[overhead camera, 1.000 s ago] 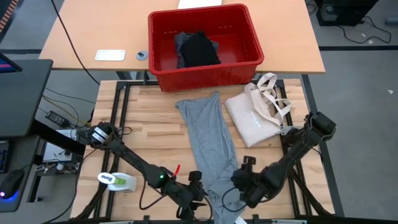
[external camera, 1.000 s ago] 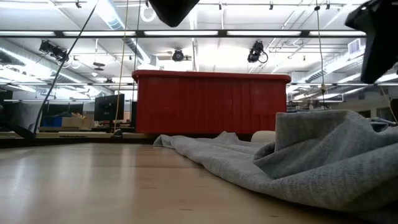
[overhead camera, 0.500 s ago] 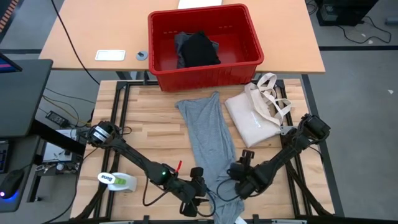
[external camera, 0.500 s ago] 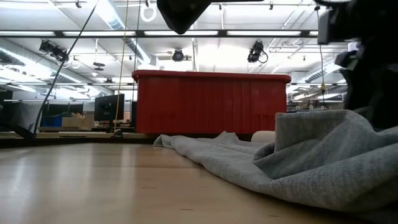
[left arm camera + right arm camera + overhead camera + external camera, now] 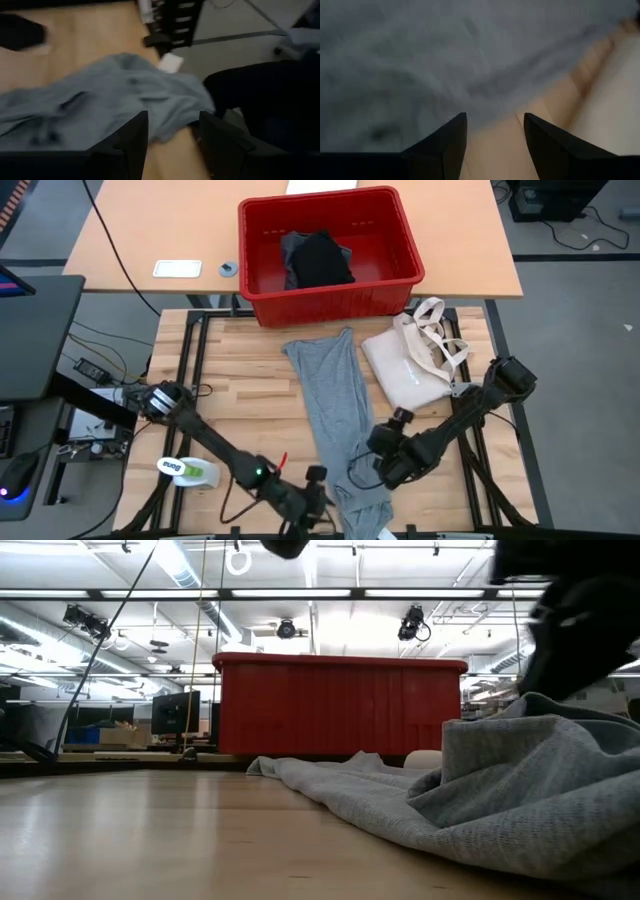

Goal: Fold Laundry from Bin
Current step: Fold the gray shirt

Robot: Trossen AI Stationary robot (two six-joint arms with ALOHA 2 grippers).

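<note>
The light grey T-shirt (image 5: 335, 405) lies on the wooden table as a long strip, from just before the red bin (image 5: 330, 290) down to the near edge; it also shows in the low view (image 5: 480, 790). A black garment (image 5: 320, 258) lies inside the bin. My left gripper (image 5: 320, 486) is open at the shirt's near left edge, with the cloth (image 5: 115, 95) just ahead of its fingers. My right gripper (image 5: 380, 468) is open low over the shirt's near right edge, cloth (image 5: 445, 60) ahead and bare wood between its fingers.
A cream tote bag (image 5: 410, 365) lies right of the shirt, near the right arm. A green and white bottle (image 5: 188, 470) lies at the near left. The table's near edge runs just behind my left gripper. Bare wood lies left of the shirt.
My right gripper has moved toward the table's far left, onto the shirt's near right edge, and has turned as it went. The shirt's near part has been pushed up into a higher fold.
</note>
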